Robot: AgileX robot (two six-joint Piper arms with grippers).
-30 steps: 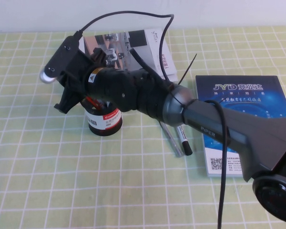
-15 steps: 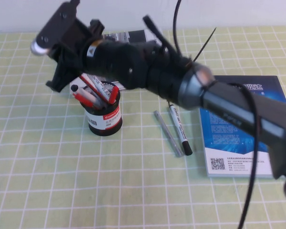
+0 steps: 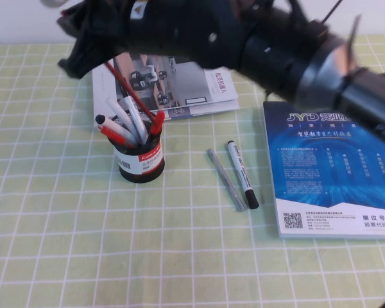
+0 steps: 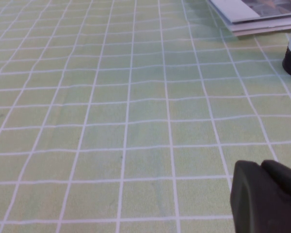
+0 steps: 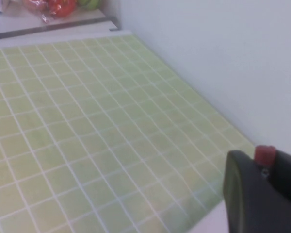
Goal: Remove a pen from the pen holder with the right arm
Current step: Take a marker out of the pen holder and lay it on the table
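Currently the right gripper (image 3: 88, 58) is raised above the far-left part of the checked cloth (image 3: 64, 244), closed on the upper end of a red pen (image 3: 125, 90). The pen slants down, and its lower end meets the other pens at the mouth of the pen holder (image 3: 141, 165). A brochure (image 3: 179, 86) lies behind the holder. A grey pen (image 3: 226, 179) and a black marker (image 3: 242, 174) lie between the holder and a blue booklet (image 3: 330, 170). The left gripper (image 4: 266, 196) hangs low over bare cloth; whether it is open or closed cannot be told.

Checked table (image 3: 64, 244) holds pen holder (image 3: 141, 168), marker (image 3: 242, 174), grey pen (image 3: 226, 179), book (image 3: 330, 170), brochure (image 3: 179, 86).
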